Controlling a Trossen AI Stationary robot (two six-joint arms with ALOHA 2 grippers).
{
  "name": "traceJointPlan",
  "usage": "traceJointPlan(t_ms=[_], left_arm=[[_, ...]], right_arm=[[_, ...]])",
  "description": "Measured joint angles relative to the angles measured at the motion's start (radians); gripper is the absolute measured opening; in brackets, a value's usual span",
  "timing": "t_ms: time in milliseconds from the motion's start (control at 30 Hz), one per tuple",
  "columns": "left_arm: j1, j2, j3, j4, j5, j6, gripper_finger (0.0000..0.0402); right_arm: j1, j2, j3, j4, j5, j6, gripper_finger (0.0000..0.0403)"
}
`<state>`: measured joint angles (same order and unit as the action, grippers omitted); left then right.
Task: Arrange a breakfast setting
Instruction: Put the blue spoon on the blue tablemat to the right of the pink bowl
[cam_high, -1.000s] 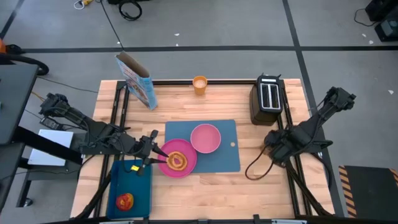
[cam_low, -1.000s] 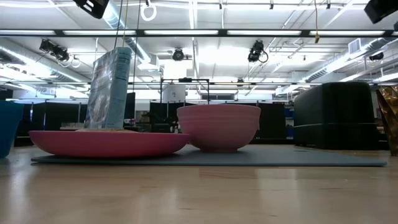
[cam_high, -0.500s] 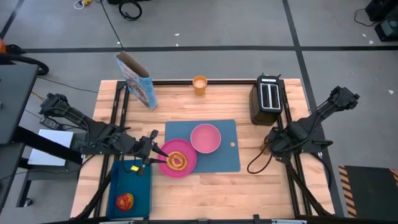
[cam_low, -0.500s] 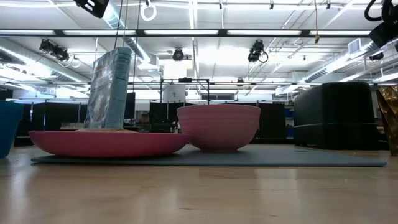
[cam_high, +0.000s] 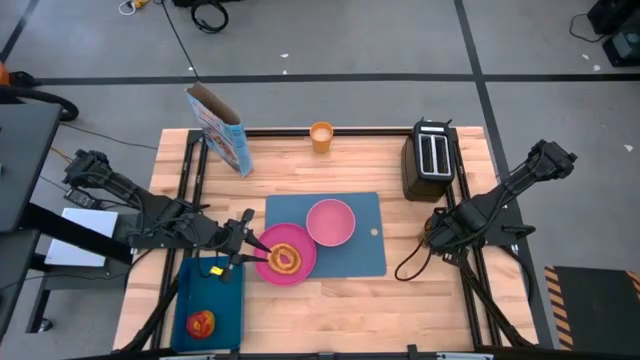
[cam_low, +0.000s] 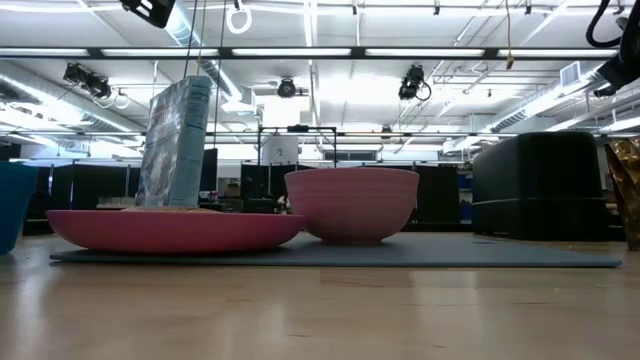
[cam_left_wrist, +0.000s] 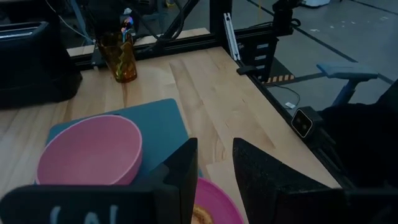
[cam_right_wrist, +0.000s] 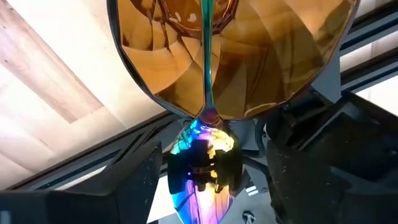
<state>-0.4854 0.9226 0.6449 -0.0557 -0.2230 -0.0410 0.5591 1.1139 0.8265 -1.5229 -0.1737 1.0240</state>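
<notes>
The pink plate (cam_high: 285, 258) with the bagel (cam_high: 286, 259) and the pink bowl (cam_high: 330, 222) sit on the blue placemat (cam_high: 365, 250). My left gripper (cam_high: 250, 244) is open and empty over the plate's left rim; its fingers also show in the left wrist view (cam_left_wrist: 214, 171). My right gripper (cam_high: 433, 238), right of the placemat, is closing on the shiny blue-purple spoon (cam_high: 408, 266). The orange cup (cam_high: 321, 136) and the cereal box (cam_high: 218, 128) stand near the far edge. The apple (cam_high: 201, 322) lies in the dark-blue tray. My right gripper has the spoon's iridescent bowl between its two open fingers. The spoon's mirror-like bowl (cam_right_wrist: 217, 56) shows between the fingertips in the right wrist view. Its handle stands in the amber glass.
The black toaster (cam_high: 432, 158) stands at the far right, close behind my right arm. The dark-blue tray (cam_high: 222, 295) lies at the near left. Bare wood shows right of the placemat and along the near edge (cam_high: 350, 310).
My right arm has shifted a little at the table's right side with the spoon not yet gripped, and it shows lower in the low view's top right corner. My left gripper has kept still.
</notes>
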Motion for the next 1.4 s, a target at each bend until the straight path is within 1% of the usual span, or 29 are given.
traceJointPlan(t_ms=[267,400,600,800,967,1067,1400], left_arm=[[0.000,0.000,0.000,0.000,0.000,0.000,0.0110],[0.000,0.000,0.000,0.001,0.000,0.000,0.0110],[0.000,0.000,0.000,0.000,0.000,0.000,0.0110],[-0.001,0.000,0.000,0.000,0.000,-0.018,0.0110],[-0.001,0.000,0.000,0.000,0.000,-0.021,0.0110],[-0.001,0.000,0.000,0.000,0.000,-0.021,0.0110],[0.000,0.000,0.000,-0.001,0.000,-0.015,0.0110]], right_arm=[[0.000,0.000,0.001,-0.012,-0.019,0.005,0.0241],[0.000,0.000,0.023,-0.035,-0.034,0.025,0.0223],[0.000,0.000,0.071,-0.047,-0.029,0.039,0.0196],[0.000,0.000,0.071,-0.048,-0.001,0.050,0.0181],[0.000,0.000,0.071,-0.044,0.071,0.054,0.0190],[0.000,0.000,0.066,-0.039,0.083,0.053,0.0205],[0.000,-0.001,-0.019,0.010,-0.026,0.069,0.0269]])
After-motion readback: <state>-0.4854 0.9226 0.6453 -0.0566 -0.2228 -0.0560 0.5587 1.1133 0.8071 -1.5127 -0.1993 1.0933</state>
